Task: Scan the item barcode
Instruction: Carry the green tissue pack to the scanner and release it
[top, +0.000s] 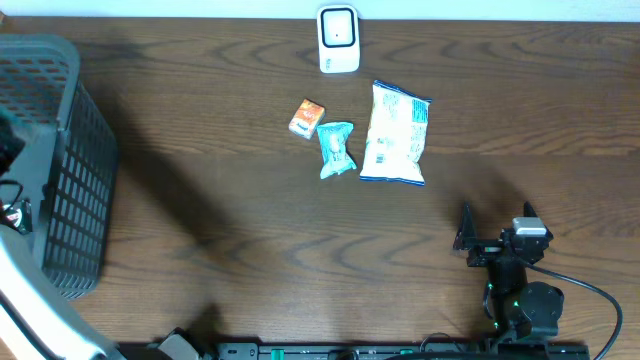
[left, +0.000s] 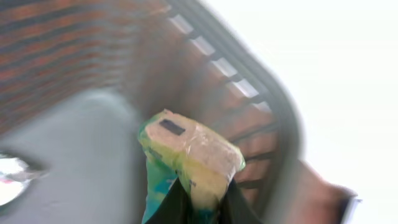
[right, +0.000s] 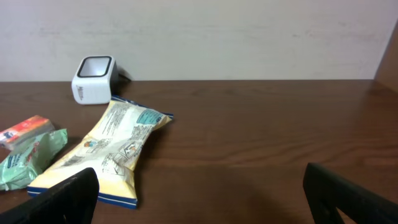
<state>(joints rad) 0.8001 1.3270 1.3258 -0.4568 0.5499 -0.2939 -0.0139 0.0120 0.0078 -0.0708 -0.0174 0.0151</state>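
A dark wooden table (top: 250, 230) seen from above, with two robot arms at its near edge.

A grey slatted basket (top: 70, 200) stands at the left edge. The left gripper (left: 200, 202) shows in part over the basket and in its own blurred wrist view. Its dark fingers (left: 174, 206) are pinched tight on the lower end of a yellow and green packet (left: 189, 155). The packet stands upright between them, with a small dark rectangle on its top face. The basket's slatted wall curves just behind it. Whether the packet is inside the basket or just above it cannot be told.

A white scanner (top: 338, 40) sits at the middle of the far edge. Three more snacks lie in a loose group just in front of it, near the table's centre. A small orange packet (top: 307, 118) is on the left, a teal packet (top: 336, 148) is just beside it, and a large white and yellow bag (top: 395, 133) is on the right.

The right gripper (top: 497, 225) rests near the near right corner, well apart from the snacks. Its jaws are spread as wide as they go and hold nothing (the wrist view shows only bare wood between the two fingers). It points towards the far edge, to the right of the scanner and the bag.
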